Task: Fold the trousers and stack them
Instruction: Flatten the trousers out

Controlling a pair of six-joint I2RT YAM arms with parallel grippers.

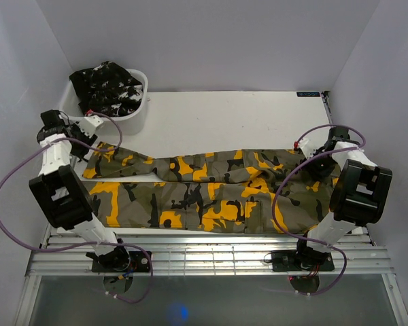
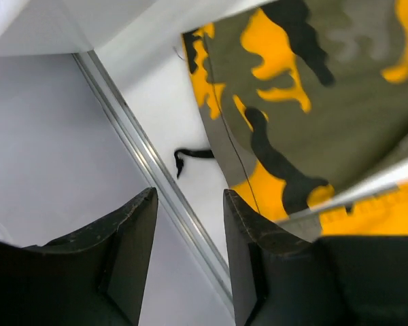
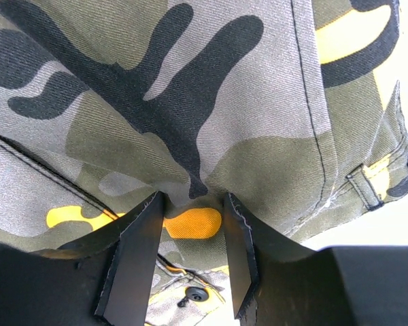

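Note:
The olive-grey trousers (image 1: 211,190) with orange-yellow and black patches lie flat across the table, legs to the left and waist to the right. The black trousers with white flecks (image 1: 107,85) are bunched in the white tub (image 1: 137,114) at the back left. My left gripper (image 1: 93,123) hovers by the leg ends. In the left wrist view it (image 2: 190,197) is open and empty, with the trouser leg (image 2: 313,102) to its right. My right gripper (image 1: 304,145) is at the waist end. In the right wrist view it (image 3: 190,200) is open, its tips pressed into the cloth (image 3: 190,81) with a ridge between them.
White walls close in the table on the left, back and right. A metal rail (image 2: 143,156) runs along the left table edge, with a short black cord (image 2: 190,155) beside it. A metal slatted strip (image 1: 204,255) holds the arm bases at the front.

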